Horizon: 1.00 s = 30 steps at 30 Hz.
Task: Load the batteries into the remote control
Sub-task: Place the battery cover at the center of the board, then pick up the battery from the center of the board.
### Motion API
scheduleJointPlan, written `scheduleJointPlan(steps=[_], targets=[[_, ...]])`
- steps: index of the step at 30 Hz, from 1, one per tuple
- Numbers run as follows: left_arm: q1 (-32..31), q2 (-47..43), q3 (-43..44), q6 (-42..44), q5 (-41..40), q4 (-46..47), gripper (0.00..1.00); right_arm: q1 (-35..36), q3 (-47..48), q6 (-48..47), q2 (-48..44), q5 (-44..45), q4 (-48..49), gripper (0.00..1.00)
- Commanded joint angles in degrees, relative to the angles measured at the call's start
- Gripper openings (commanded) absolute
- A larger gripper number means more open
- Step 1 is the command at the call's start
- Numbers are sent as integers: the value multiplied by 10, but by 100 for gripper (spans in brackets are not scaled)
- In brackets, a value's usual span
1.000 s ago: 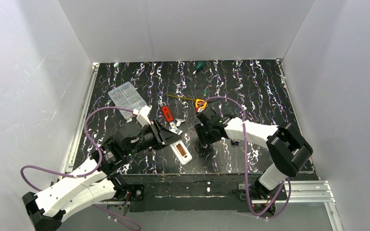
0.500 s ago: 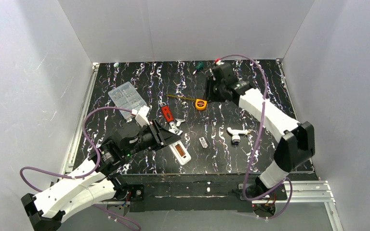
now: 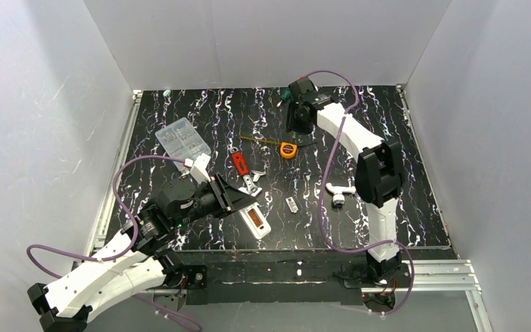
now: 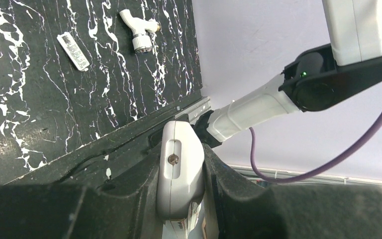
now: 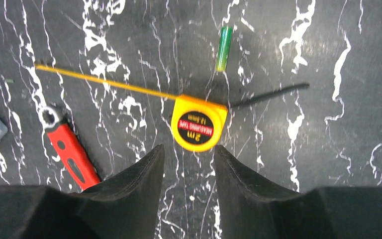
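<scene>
My left gripper (image 3: pixel 238 202) is shut on the white remote control (image 3: pixel 256 221) and holds it at the front middle of the table. The left wrist view shows the remote's end (image 4: pixel 179 169) clamped between the two pads. My right gripper (image 3: pixel 296 119) is open and empty, high over the far middle. In the right wrist view its fingertips (image 5: pixel 188 147) frame the mat just short of a yellow tape measure (image 5: pixel 199 123). One green-to-yellow battery (image 5: pixel 224 48) lies beyond the tape measure. Other batteries are not visible.
A clear compartment box (image 3: pixel 182 140) sits at the back left. A red-handled tool (image 3: pixel 240 163) and silver metal pieces (image 3: pixel 252 181) lie mid-table. A small white labelled piece (image 3: pixel 291 205) and a white tap-shaped piece (image 3: pixel 339 191) lie to the right. White walls enclose the mat.
My right arm has swung from the middle of the table to the far back, above the tape measure. My left gripper still holds the remote, shifted slightly.
</scene>
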Motion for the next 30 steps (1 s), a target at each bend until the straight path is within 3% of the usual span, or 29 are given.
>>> scheduleJointPlan(steps=[1, 8, 30], targets=[[-2, -11, 25, 5, -2, 7, 0, -20, 85, -11, 45, 10, -17, 49], [-2, -8, 28, 6, -1, 7, 0, -39, 160, -13, 124, -3, -33, 51], [-1, -16, 38, 14, 7, -14, 0, -54, 244, -25, 235, -25, -38, 54]])
